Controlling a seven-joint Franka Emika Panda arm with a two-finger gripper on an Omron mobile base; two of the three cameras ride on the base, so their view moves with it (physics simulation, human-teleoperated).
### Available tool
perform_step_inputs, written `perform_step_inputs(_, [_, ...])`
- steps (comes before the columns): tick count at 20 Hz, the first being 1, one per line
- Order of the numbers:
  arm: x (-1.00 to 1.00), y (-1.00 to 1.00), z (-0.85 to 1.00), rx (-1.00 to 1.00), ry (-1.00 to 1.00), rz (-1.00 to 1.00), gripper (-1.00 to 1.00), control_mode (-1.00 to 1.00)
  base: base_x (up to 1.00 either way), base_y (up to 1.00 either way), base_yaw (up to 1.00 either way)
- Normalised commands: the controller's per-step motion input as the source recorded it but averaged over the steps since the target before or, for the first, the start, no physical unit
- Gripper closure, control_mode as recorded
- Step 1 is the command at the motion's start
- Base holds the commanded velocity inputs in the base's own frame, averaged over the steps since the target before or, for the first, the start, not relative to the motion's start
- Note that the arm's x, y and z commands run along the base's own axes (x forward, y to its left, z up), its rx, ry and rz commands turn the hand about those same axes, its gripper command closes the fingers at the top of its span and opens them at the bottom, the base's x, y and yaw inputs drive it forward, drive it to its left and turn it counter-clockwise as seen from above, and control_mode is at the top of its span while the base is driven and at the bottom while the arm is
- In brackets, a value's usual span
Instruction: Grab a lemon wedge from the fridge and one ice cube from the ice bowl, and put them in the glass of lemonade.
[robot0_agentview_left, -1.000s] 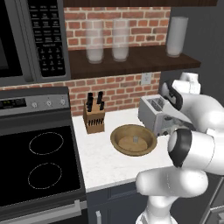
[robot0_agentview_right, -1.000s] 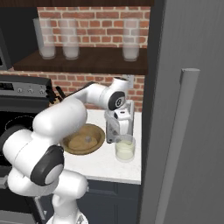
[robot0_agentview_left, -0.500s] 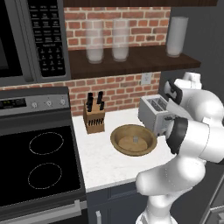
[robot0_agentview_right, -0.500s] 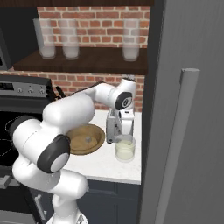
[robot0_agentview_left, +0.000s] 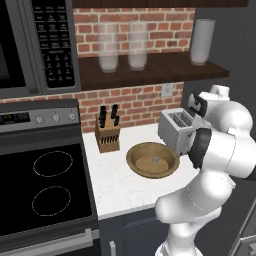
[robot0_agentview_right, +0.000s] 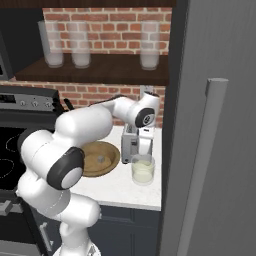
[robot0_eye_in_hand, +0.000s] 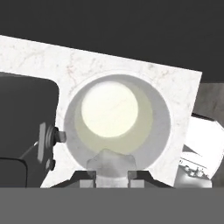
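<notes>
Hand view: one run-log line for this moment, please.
claw: shut on ice cube | position: above glass of lemonade | ice bowl: one cube left

Glossy white rounded arm (robot0_agentview_right: 85, 127), dark joint rings, seemingly grey end effector (robot0_agentview_right: 144, 146)

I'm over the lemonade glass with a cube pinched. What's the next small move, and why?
Probably open the fingers and drop it. In the hand view the ice cube sits between them, inside the rim of the glass, with the pale lemonade straight below. The right base view shows the gripper just above the glass, so the fall looks short. A second cube lies in the bowl.
</notes>
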Motion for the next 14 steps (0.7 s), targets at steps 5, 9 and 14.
perform_step_inputs(5, [-0.13, -0.05, -0.02, -0.03, 0.00, -0.06, 1.00, -1.00, 0.00, 0.00, 0.00])
perform_step_inputs(9, [-0.05, 0.00, 0.00, -0.09, 0.00, 0.00, 1.00, -1.00, 0.00, 0.00, 0.00])
perform_step_inputs(14, [0.02, 0.00, 0.00, -0.09, 0.00, 0.00, 1.00, -1.00, 0.00, 0.00, 0.00])
